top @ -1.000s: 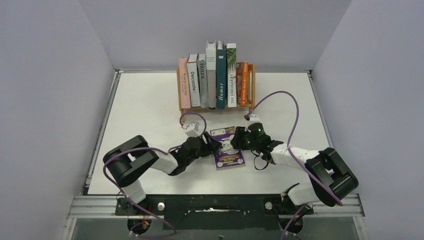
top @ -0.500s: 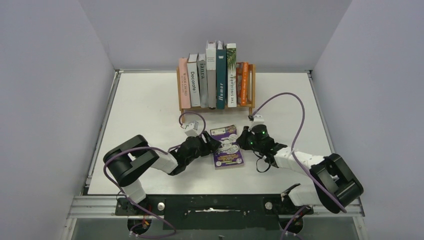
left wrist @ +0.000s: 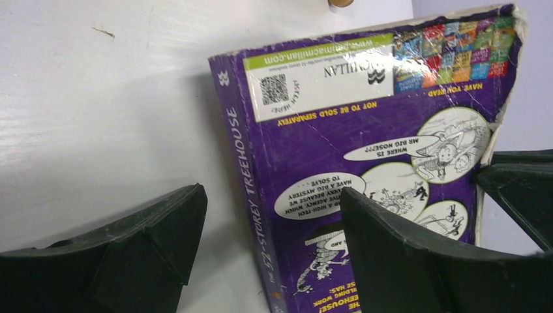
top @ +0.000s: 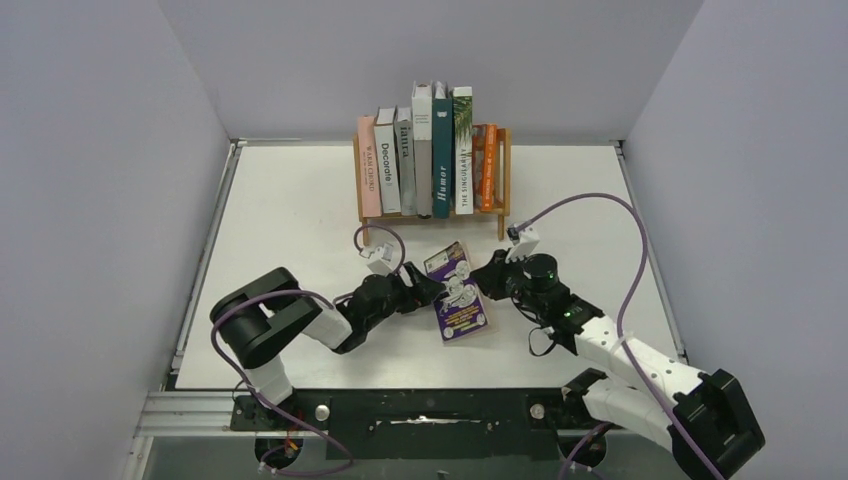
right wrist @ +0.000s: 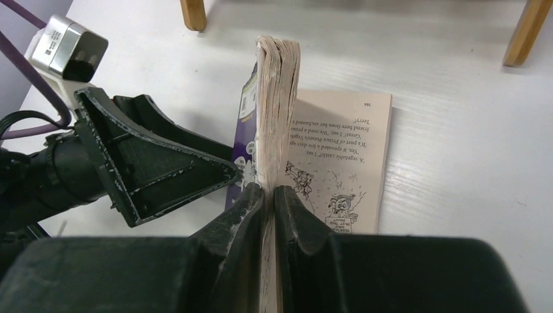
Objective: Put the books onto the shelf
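Note:
A purple paperback [top: 460, 300] lies in the middle of the table, its fore-edge lifted. My right gripper [top: 490, 280] is shut on its page block [right wrist: 277, 98], while the rest of the pages lie flat on the table. My left gripper [left wrist: 270, 195] stands open astride the book's spine [left wrist: 244, 163]: one finger [left wrist: 150, 248] is over bare table, the other in front of the back cover. I cannot see it touching the book. The shelf [top: 505, 170] at the back holds a row of upright books [top: 425, 155], with an orange one at its right end.
Two wooden shelf legs [right wrist: 194, 13] [right wrist: 522, 32] stand just beyond the lifted book. The left wrist camera housing [right wrist: 65, 49] and purple cables [top: 610, 215] loop near both grippers. Walls enclose the table on three sides.
My right gripper has shut on the book's pages and has lifted and turned. The book has turned a little and tipped up. My left gripper has opened wider.

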